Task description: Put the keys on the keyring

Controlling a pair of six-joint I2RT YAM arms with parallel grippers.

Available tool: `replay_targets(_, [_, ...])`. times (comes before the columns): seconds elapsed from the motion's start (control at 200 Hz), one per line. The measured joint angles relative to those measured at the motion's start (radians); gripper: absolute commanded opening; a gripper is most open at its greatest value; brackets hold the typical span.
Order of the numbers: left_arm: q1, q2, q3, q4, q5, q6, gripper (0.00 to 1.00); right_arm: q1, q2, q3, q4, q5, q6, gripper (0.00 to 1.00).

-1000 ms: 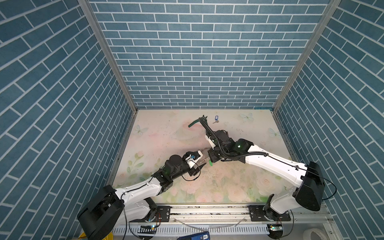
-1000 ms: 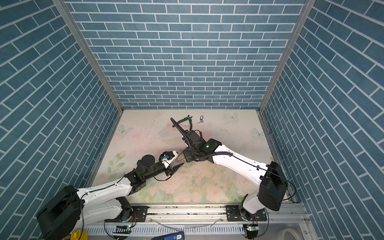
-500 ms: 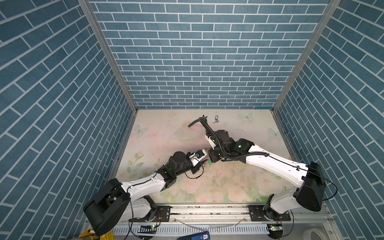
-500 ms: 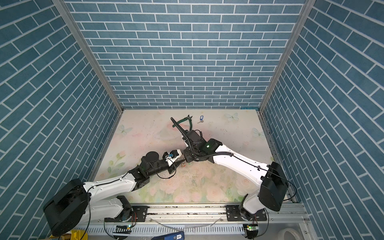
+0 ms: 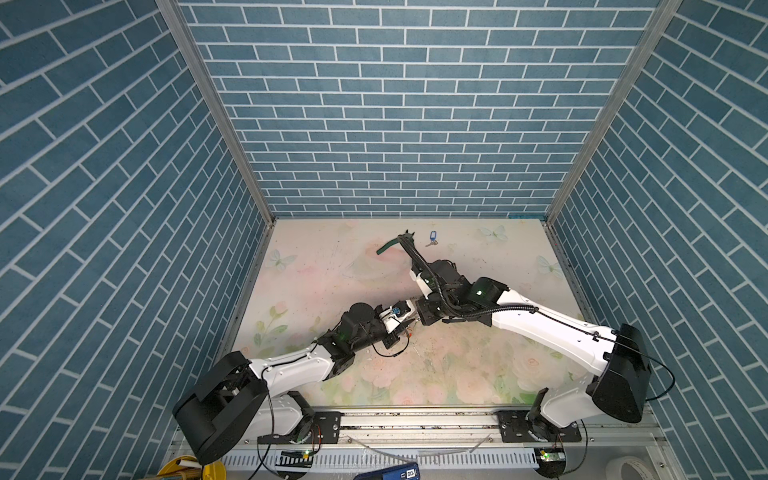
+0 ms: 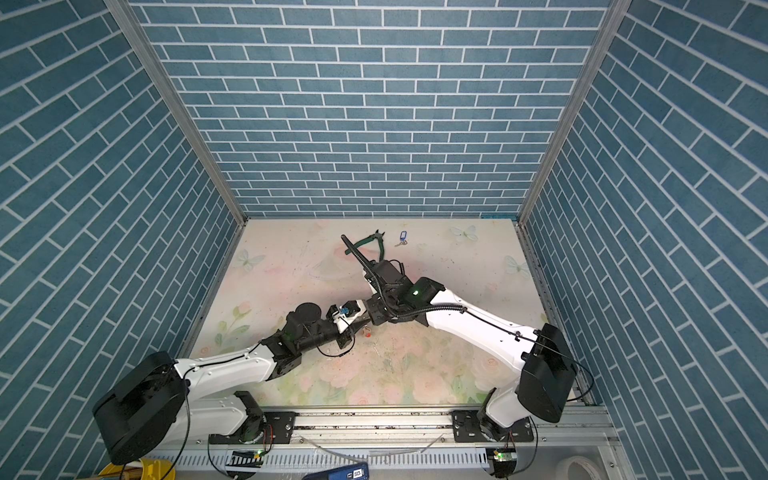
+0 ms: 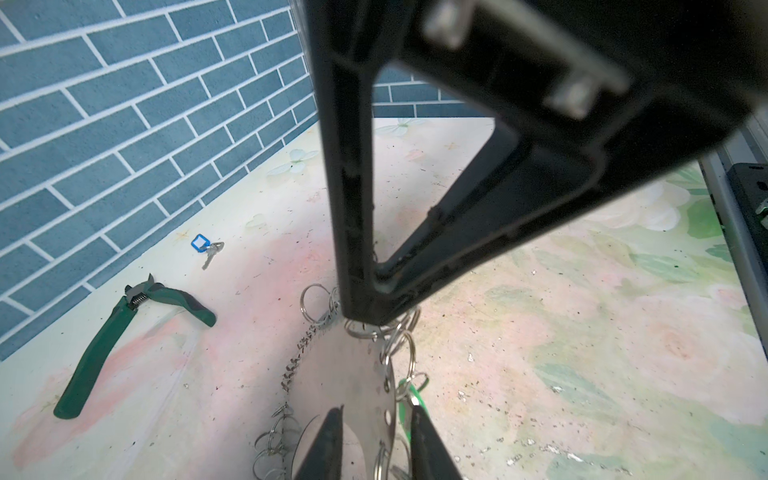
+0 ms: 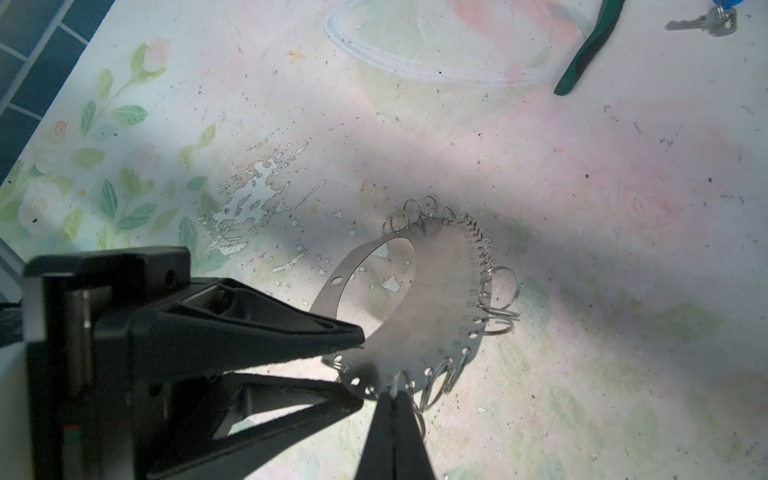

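The right claw [image 8: 392,395] is pinched shut on the rim of the keyring [image 8: 440,299]. It holds the plate on a tilt over the worktop [image 5: 332,270], so the small rings hang free and reachable. The left claw [image 7: 376,411] stands narrow astride the same rim just beside it, probably to steady it. Whether it actually bites cannot be told. The keys [image 7: 205,247] lie well apart by the back wall, near the pliers [image 7: 124,332], not yet picked up.
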Motion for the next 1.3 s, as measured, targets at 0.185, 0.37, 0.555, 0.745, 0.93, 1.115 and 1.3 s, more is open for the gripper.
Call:
replay_targets(0.185, [-0.001, 0.006, 0.000, 0.001, -0.005, 0.005, 0.13, 0.000, 0.000, 0.000, 0.001, 0.000, 0.000, 0.00])
replay_targets(0.37, [-0.003, 0.004, 0.000, 0.008, -0.022, 0.011, 0.06, 0.000, 0.000, 0.000, 0.004, 0.005, 0.000, 0.00])
replay_targets(0.555, [-0.004, 0.003, 0.000, 0.010, -0.034, 0.012, 0.01, 0.000, 0.000, 0.000, 0.003, 0.024, -0.001, 0.00])
replay_targets(0.745, [-0.004, -0.016, -0.003, 0.004, -0.035, 0.012, 0.00, 0.001, -0.001, -0.006, 0.005, 0.078, -0.034, 0.00])
replay_targets(0.93, [-0.004, -0.064, -0.003, -0.040, -0.012, 0.015, 0.00, 0.001, -0.002, -0.012, -0.003, 0.183, -0.071, 0.07])
replay_targets(1.115, [-0.004, -0.100, -0.003, -0.092, 0.001, 0.018, 0.00, 0.000, -0.005, -0.014, -0.002, 0.211, -0.093, 0.13])
replay_targets(1.3, [-0.004, -0.122, -0.003, -0.117, 0.001, 0.018, 0.00, 0.000, -0.101, -0.073, 0.011, 0.166, -0.106, 0.18])
